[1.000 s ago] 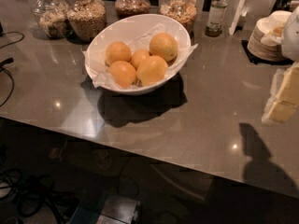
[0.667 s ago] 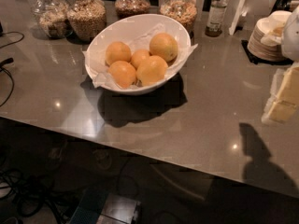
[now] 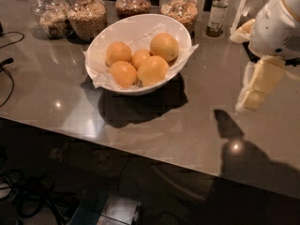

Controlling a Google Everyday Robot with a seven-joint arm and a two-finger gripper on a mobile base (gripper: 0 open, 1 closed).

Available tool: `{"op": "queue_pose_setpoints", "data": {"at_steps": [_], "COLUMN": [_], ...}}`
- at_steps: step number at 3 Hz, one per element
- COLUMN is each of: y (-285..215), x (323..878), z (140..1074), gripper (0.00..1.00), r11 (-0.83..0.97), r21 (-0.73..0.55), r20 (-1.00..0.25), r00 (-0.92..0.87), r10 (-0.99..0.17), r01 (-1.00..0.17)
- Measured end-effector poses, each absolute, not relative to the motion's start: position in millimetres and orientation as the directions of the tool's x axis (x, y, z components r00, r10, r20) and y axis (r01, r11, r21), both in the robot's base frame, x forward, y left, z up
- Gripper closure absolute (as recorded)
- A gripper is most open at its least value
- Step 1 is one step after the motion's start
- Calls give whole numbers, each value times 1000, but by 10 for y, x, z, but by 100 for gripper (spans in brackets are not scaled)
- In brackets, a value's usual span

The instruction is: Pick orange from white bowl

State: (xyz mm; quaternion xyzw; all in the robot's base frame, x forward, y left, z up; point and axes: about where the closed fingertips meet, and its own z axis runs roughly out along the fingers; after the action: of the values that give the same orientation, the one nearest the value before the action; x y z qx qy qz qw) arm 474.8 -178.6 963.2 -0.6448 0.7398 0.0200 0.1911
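The white bowl stands on the grey counter at back centre, lined with crumpled white paper. It holds several oranges. The largest-looking orange lies at the front right of the pile, with others beside it and behind it. My gripper hangs at the right side of the view, above the counter. It is well to the right of the bowl, touches nothing and is empty.
Several glass jars of grains and a bottle stand along the back edge behind the bowl. A stack of small dishes is partly hidden behind my arm. Cables lie at the left. The counter's front edge runs diagonally.
My arm and gripper have moved left, further into view and toward the bowl. The bowl and oranges have not moved.
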Motion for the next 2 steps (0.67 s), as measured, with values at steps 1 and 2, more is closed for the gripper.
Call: {"op": "queue_pose_setpoints", "data": {"at_steps": [1,2], "y": [-1414,-1021], "x": [5029,5345], "z": [9450,9307], "gripper": [0,0], "r11": [78,0], "r21": [-174,-166], "r20": [-377,-409], "r00": [-7,69], "r10": [-926,-910], "r01": [-982,-986]}}
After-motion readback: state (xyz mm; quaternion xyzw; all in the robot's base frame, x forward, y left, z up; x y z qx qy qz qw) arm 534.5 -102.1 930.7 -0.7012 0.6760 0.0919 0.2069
